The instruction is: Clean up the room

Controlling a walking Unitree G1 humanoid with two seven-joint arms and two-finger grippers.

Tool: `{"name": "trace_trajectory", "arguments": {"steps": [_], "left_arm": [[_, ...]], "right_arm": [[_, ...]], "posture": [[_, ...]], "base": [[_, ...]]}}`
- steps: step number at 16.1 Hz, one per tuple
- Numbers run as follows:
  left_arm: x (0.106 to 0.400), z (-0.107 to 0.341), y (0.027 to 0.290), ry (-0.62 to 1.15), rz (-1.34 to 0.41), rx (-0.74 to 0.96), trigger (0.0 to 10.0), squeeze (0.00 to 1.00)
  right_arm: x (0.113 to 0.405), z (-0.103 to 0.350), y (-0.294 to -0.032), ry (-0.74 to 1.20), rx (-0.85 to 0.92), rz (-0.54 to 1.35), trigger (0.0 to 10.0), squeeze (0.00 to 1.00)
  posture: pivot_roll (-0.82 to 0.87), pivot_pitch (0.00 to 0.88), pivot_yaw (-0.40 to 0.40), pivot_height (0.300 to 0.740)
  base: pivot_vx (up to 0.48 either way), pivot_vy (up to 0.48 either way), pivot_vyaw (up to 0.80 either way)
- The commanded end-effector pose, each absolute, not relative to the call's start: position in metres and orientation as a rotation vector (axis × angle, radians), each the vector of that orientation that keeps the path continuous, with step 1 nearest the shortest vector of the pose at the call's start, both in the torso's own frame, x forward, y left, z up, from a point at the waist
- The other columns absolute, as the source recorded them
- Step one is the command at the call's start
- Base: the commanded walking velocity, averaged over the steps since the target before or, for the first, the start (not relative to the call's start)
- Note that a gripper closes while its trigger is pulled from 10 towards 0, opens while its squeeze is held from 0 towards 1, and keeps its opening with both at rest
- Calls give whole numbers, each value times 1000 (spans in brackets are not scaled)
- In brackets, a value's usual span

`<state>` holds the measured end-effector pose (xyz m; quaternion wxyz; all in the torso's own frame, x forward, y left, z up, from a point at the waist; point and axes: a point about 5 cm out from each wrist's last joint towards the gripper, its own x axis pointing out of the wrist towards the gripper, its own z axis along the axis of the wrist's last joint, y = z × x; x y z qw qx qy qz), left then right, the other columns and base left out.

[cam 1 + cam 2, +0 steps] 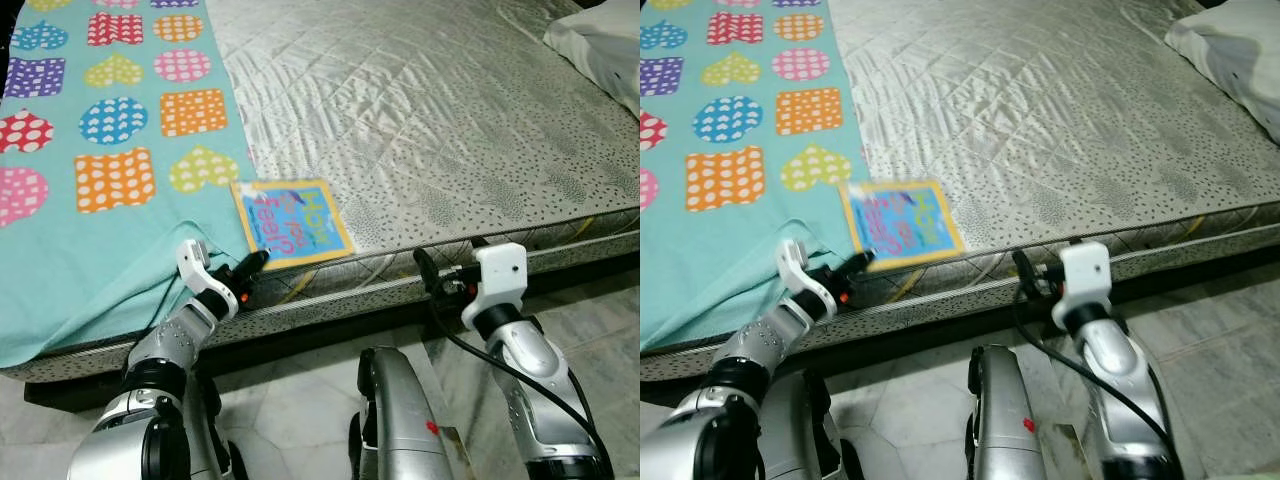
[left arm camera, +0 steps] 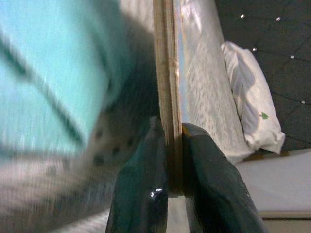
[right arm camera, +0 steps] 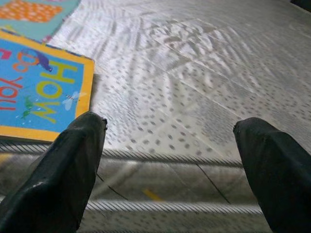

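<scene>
Evidently stiff and light, the board book [image 1: 291, 222] is pinched at its lower-left corner by the left gripper [image 1: 252, 264]; the right gripper [image 3: 170, 160] is held wide.

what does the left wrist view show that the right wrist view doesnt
Left wrist view: the left gripper with both black fingers pinched on the thin edge of the yellow-bordered blue picture book, and a white pillow far off.

Right wrist view: the book's printed cover, flat at the mattress edge, and the right gripper with fingers wide apart, holding nothing.

Both: the book, the quilted grey mattress and the turquoise patterned blanket.
</scene>
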<state>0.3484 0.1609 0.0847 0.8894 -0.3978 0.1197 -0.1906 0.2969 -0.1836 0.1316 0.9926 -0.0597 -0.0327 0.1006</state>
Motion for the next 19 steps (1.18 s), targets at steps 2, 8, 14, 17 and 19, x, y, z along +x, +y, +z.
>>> {"name": "trace_trajectory", "arguments": {"steps": [2, 8, 14, 17, 19], "left_arm": [[346, 101, 169, 143, -381, -623, 0, 0], [309, 137, 177, -78, -319, -216, 0, 0], [260, 133, 165, -129, -202, -59, 0, 0], [251, 127, 161, -89, -168, -72, 0, 0], [251, 126, 159, -87, -172, -81, 0, 0]], "right_arm": [[300, 122, -178, -34, -87, 193, 10000, 0], [309, 122, -150, -38, 79, 199, 10000, 0], [314, 122, -130, 16, 284, 241, 10000, 0], [318, 130, -124, -6, 350, 239, 10000, 0], [321, 137, -125, -26, 372, 251, 10000, 0]], "posture": [[-81, 161, -43, 538], [-5, 139, -30, 538], [23, 150, -37, 538], [23, 159, -42, 538], [21, 158, -33, 547]], "base": [[0, 0, 0], [0, 0, 0], [0, 0, 0], [0, 0, 0], [0, 0, 0]]}}
